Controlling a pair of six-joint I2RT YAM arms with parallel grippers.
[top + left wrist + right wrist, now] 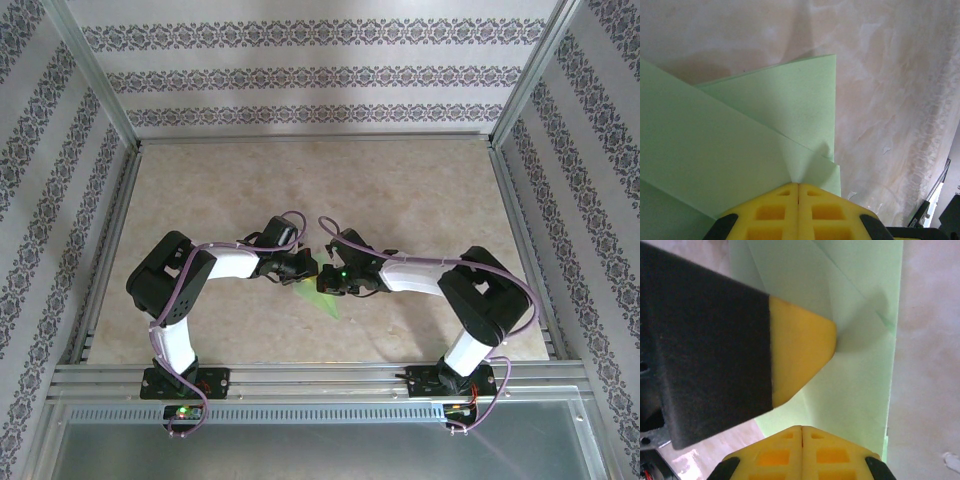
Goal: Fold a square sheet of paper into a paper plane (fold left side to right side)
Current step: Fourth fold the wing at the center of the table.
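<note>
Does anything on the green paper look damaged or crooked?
The sheet of paper has a small pucker near one edge, just ahead of the left hand, where folded layers meet. Nothing else stands out.

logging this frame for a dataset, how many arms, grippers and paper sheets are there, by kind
arms: 2, left arm and right arm
grippers: 2, left gripper and right gripper
green paper: 1
total: 5

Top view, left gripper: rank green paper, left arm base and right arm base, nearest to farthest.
1. green paper: at the left gripper fingers, mid-table.
2. left arm base: near edge, left side.
3. right arm base: near edge, right side, across from it.
</note>
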